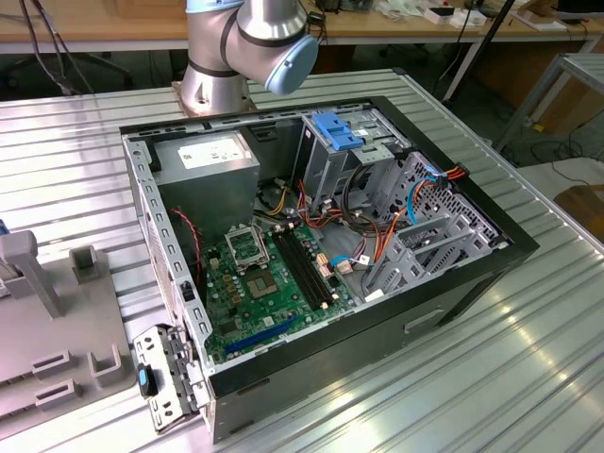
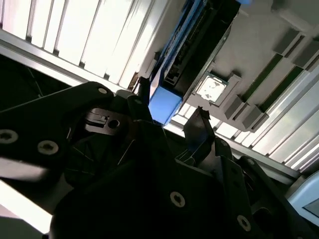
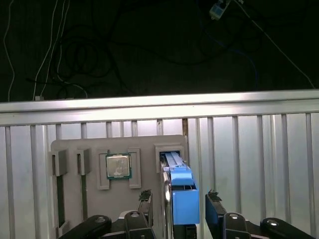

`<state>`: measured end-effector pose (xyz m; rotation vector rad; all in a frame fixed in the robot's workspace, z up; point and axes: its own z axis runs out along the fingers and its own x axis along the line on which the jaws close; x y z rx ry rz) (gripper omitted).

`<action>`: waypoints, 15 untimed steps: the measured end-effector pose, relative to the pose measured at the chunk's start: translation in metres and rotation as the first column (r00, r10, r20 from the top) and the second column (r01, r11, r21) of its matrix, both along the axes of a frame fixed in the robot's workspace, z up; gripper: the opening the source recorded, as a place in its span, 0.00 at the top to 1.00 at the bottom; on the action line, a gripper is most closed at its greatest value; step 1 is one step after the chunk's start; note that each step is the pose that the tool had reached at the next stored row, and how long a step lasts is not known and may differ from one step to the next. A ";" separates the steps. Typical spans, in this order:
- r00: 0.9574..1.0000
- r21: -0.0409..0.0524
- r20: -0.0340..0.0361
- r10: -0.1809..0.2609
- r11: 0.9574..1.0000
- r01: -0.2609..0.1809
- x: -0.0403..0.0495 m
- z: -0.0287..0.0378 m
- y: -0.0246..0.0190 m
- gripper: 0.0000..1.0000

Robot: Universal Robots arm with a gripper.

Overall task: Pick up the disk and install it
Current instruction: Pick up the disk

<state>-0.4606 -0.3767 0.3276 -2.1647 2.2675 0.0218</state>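
Pincer (image 3: 178, 200) spread apart on my feed, one dark fingertip (image 3: 145, 197) on each side of the disk (image 3: 182, 191), and I can make out a thin gap between each tip and the drive, so nothing is clamped. In the second wrist view I get the same picture from underneath the wrist: the blue end of the disk (image 2: 164, 107) sits between the two tips.

The disk stands on its edge in a slot of a grey fixture plate (image 3: 144, 143), blue rail towards my camera, with its grey metal edge just visible beside the rail. On the same plate, near the disk, a square processor chip (image 3: 118, 166) lies flat in its own recess, and two narrow slots (image 3: 59, 164) sit further along. The plate rests on the ribbed metal table (image 3: 259, 149).

From the exterior view I see the arm (image 1: 247, 42) rising behind the open computer case (image 1: 453, 283), which lies on its side on the table. Inside it are the green motherboard (image 1: 250, 283), the grey power supply box (image 1: 208, 159) and the blue-topped drive cage (image 1: 335, 130). Right beside the case, at the exterior view's left, is more of the grey fixture (image 1: 42, 311)
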 end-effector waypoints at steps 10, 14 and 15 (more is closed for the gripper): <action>1.000 0.000 0.000 0.000 1.000 0.000 -0.0036 -0.0224 0.0001 0.46; 1.000 0.000 0.000 0.000 1.000 0.000 -0.0036 -0.0265 0.0001 0.46; 1.000 0.000 0.000 0.000 1.000 0.000 -0.0036 -0.0270 0.0001 0.46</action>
